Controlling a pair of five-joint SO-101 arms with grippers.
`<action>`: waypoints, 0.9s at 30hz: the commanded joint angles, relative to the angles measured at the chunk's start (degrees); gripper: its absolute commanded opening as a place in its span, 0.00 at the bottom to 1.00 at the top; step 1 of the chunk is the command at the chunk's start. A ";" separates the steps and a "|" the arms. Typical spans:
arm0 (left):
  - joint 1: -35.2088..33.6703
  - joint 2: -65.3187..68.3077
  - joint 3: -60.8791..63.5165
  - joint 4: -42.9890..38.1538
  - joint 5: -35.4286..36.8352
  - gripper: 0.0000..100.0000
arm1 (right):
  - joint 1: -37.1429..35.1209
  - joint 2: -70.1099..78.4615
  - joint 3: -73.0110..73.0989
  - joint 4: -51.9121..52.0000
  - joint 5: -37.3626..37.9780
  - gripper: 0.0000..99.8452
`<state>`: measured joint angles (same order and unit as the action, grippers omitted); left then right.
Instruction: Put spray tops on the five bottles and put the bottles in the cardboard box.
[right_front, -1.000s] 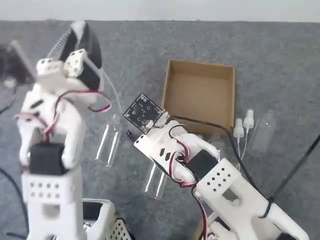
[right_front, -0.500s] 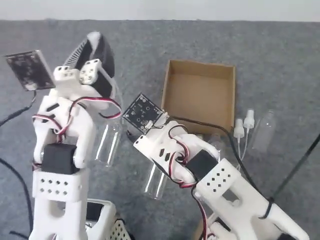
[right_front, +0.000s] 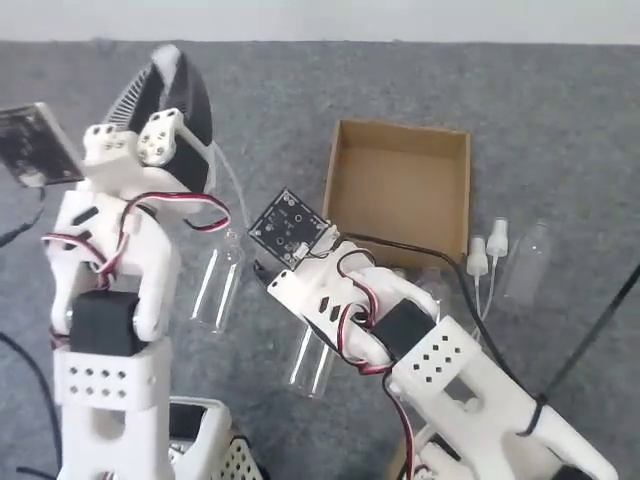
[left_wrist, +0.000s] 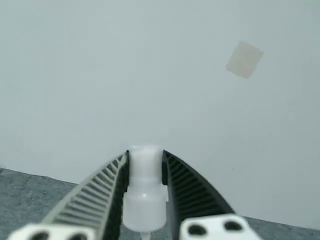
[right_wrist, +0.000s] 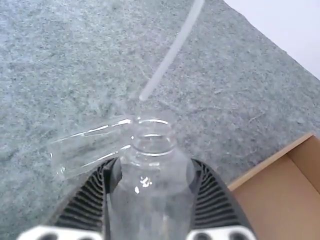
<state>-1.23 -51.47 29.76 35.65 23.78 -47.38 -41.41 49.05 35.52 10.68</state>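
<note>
Now left end effector (left_wrist: 145, 156) raised high, pinching spray top (left_wrist: 144, 197); right end effector (right_wrist: 152, 169) low, pinching bottle (right_wrist: 146, 210).

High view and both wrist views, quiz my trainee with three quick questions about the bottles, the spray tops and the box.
1. True or false: the bottle in the right gripper is capped.
2. The left gripper is shut on: A a spray top, B a bottle, C nothing.
3. How many bottles lie inside the box?

Key: 1 false, its neck is open; 2 A; 3 zero.
</note>
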 joint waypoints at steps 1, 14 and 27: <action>-0.35 -1.14 -2.24 -2.37 0.18 0.01 | -1.01 -2.86 -0.70 0.57 -0.62 0.01; -0.09 -1.76 6.02 -2.37 0.53 0.01 | -2.33 -2.86 -0.70 0.66 -0.62 0.01; 5.80 -4.75 6.46 9.67 0.18 0.01 | -2.15 -2.86 -0.70 0.66 -2.99 0.01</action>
<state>1.41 -51.91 36.26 40.40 23.78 -49.41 -41.41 49.05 35.52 10.15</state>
